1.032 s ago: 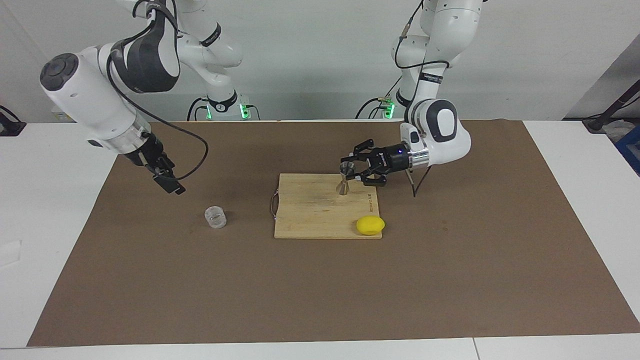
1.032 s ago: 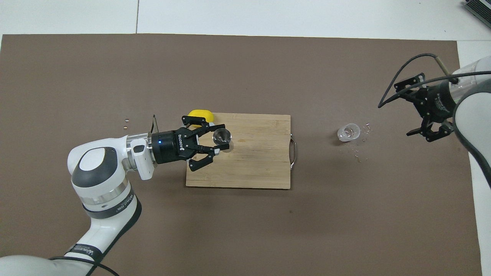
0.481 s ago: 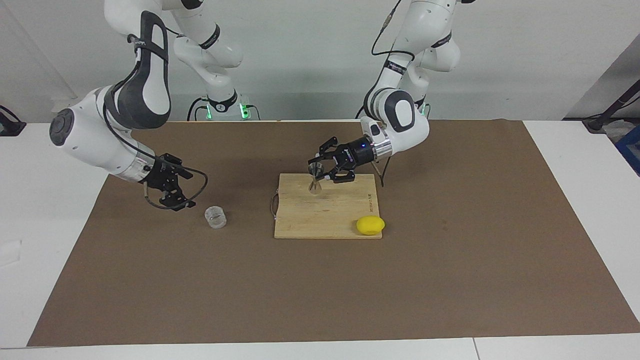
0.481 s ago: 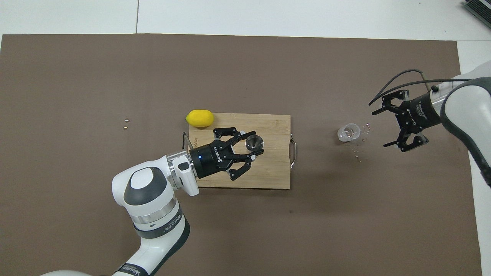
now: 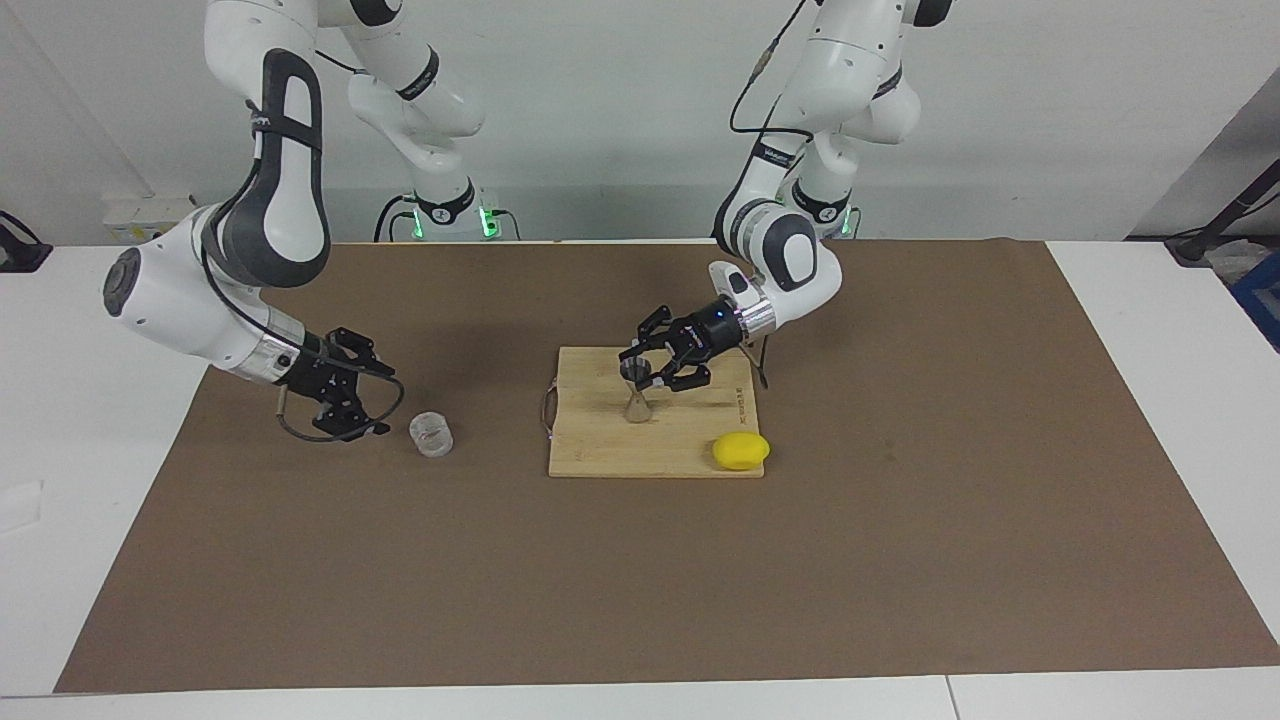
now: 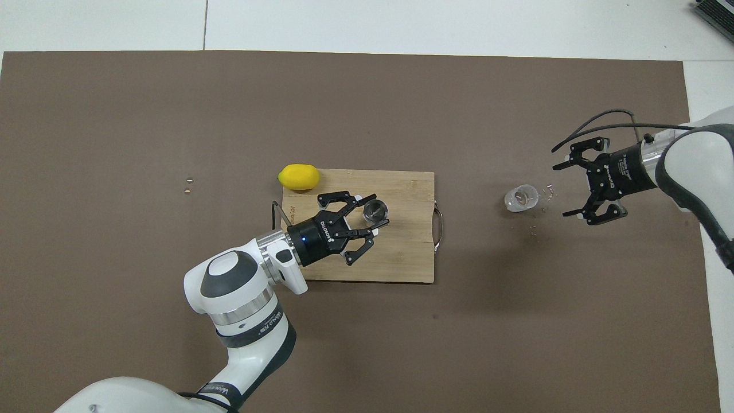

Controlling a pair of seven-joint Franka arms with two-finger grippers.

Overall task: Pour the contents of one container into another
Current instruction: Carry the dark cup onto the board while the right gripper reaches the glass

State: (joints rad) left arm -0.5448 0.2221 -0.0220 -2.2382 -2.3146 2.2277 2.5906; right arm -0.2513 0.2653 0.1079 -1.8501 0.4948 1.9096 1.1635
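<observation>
Start at the right arm's end of the bench (image 5: 1120, 300): your right pincer (image 5: 372, 405) sits low over the brown mat (image 5: 640, 580), spread wide and holding nothing. The clear cup (image 5: 431, 434) stands upright on the mat just beside it, toward the middle of the bench, open mouth up and apart from the fingertips. That gap is what the coming move turns on; in the overhead view the open jaws face the cup side-on, so a short advance and descent should bring it between them.

Moving along, the cutting board (image 5: 600, 450) lies mid-bench. Your left pincer (image 5: 643, 372) is clamped on the upper cone of the steel jigger (image 5: 637, 400), which is upright with its foot at or just above the board. A lemon (image 5: 741, 450) rests at the board's corner, clear of both arms.

The right arm is much the nearer to the cup. The mat is flat with open room around the cup.
</observation>
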